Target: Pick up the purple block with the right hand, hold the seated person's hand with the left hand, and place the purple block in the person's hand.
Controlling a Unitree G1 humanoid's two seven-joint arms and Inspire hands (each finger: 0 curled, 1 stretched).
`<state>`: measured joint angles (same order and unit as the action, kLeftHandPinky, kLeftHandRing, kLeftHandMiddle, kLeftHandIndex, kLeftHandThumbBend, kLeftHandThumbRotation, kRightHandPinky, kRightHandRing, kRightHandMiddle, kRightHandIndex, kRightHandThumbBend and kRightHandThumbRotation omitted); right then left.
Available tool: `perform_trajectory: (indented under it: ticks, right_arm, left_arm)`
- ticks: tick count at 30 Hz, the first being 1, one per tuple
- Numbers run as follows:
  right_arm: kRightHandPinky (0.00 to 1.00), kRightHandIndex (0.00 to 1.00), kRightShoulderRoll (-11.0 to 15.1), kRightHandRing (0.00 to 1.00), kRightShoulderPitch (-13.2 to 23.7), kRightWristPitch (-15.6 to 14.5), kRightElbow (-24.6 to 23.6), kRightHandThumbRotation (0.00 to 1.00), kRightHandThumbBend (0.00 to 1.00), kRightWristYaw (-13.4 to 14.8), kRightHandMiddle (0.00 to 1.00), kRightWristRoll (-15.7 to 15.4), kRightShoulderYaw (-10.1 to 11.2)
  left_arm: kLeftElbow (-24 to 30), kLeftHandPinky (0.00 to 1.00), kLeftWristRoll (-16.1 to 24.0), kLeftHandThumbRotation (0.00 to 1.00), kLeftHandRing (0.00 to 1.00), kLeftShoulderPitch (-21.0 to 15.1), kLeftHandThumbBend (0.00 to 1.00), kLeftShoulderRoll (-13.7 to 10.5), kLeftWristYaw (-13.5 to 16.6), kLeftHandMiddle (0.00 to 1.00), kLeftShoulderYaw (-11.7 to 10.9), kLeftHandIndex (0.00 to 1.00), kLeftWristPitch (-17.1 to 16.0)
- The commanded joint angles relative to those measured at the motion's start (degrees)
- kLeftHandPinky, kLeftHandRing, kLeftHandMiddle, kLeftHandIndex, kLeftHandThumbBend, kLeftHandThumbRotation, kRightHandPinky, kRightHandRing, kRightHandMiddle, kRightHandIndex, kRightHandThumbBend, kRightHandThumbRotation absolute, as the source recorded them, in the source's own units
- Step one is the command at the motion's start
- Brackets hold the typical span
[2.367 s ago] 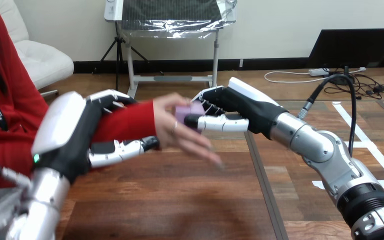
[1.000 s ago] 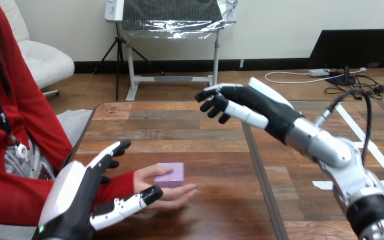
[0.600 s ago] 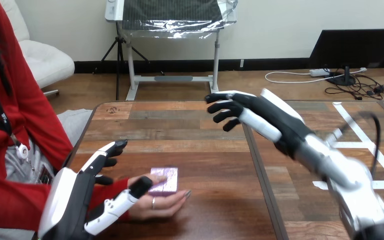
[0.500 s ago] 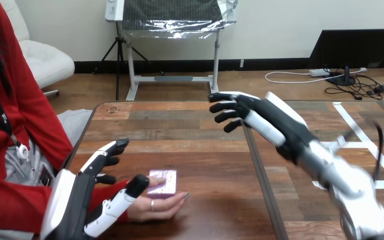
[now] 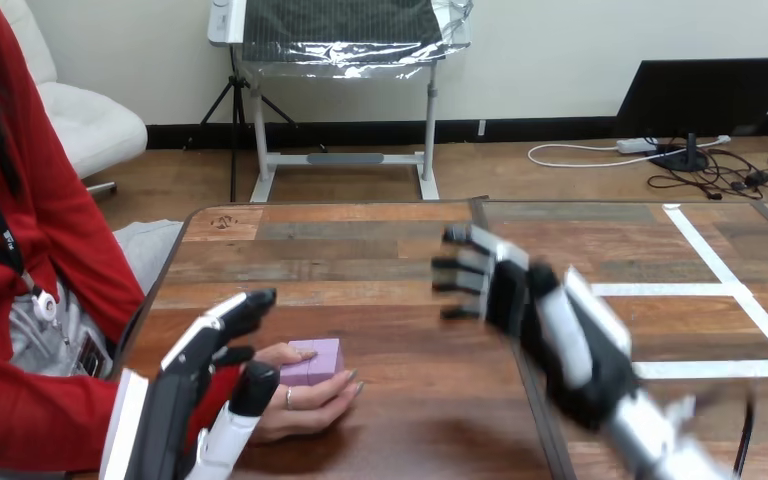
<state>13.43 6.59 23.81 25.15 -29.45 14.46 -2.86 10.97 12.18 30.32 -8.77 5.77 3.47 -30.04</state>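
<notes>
Near the bench's (image 5: 420, 400) left edge, purple block (image 5: 310, 362) lies in the person's hand (image 5: 310, 410) — left hand (image 5: 175, 395) flanks it, uncurled, not gripping; right hand (image 5: 505, 290) spread, empty — well right of block.

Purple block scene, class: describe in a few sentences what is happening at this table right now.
The purple block lies in the person's hand, which rests on its side on the table. The robot's left hand sits beside that wrist, fingers straight. The right hand hovers open and empty, apart from the block.
</notes>
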Motion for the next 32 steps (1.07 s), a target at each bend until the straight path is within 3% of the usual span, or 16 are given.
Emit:
perform_trajectory:
  ticks: [1, 9, 19, 32]
  right_arm:
    - [0.73, 0.88, -2.6, 0.82, -3.9, -1.2, -7.8, 1.0, 0.92, -0.3, 0.85, 2.8, 0.4]
    - [0.76, 0.88, -3.8, 0.83, -9.2, -1.4, -11.8, 1.0, 0.87, -1.0, 0.85, 2.9, 0.0]
    - [0.78, 0.88, -4.9, 0.85, -13.5, -1.0, -14.9, 1.0, 0.81, -0.8, 0.85, 2.3, 0.0]
    - [0.92, 0.86, -5.8, 0.88, -16.2, -0.5, -16.8, 1.0, 0.8, 0.8, 0.85, 1.7, 0.0]
  left_arm:
    - [2.0, 0.74, -2.0, 1.0, 0.81, 0.6, 0.69, 0.4, -0.9, 0.81, 0.2, 0.76, -2.7]
    - [5.2, 0.72, -3.6, 1.0, 0.81, 3.4, 0.67, 0.8, -2.4, 0.81, 0.0, 0.76, -3.1]
    - [6.8, 0.71, -8.7, 1.0, 0.8, 5.8, 0.7, 2.1, -3.6, 0.79, 0.1, 0.76, -4.3]
    - [5.7, 0.71, -9.9, 1.0, 0.79, 6.1, 0.56, 3.6, -3.8, 0.78, 0.0, 0.75, -6.5]
